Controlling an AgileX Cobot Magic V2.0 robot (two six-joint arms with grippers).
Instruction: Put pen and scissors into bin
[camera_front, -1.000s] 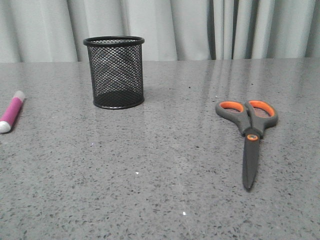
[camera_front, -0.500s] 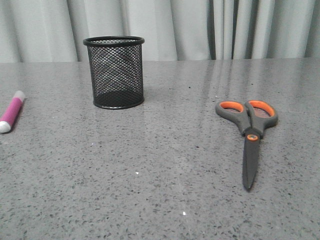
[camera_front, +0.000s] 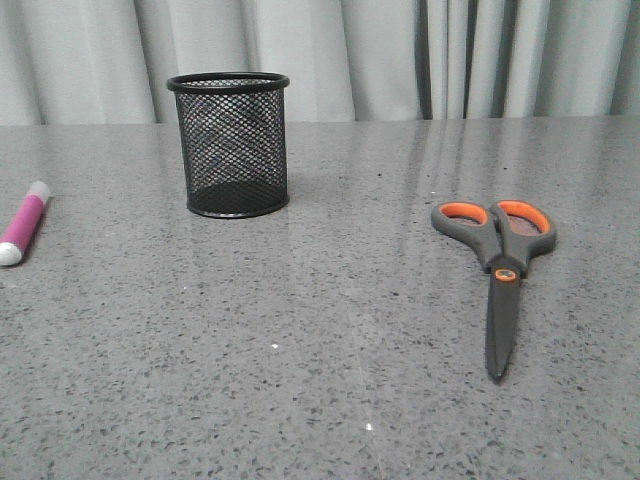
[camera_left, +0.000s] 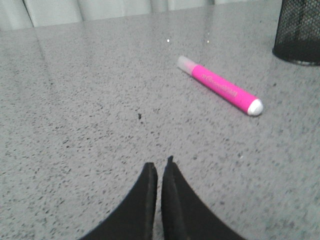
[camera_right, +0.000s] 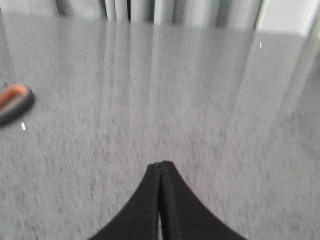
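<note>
The black wire-mesh bin (camera_front: 230, 145) stands upright at the back left of the grey table; its base edge shows in the left wrist view (camera_left: 300, 30). The magenta pen (camera_front: 23, 224) lies flat at the far left edge; in the left wrist view it (camera_left: 220, 86) lies ahead of my left gripper (camera_left: 159, 167), which is shut and empty, apart from it. The scissors (camera_front: 498, 262) lie closed at the right, handles toward the back. One handle tip (camera_right: 15, 102) shows in the right wrist view. My right gripper (camera_right: 161, 164) is shut and empty. Neither gripper shows in the front view.
Pale curtains (camera_front: 400, 55) hang behind the table's far edge. The speckled grey tabletop (camera_front: 320, 350) stretches between the bin and the scissors and across the front.
</note>
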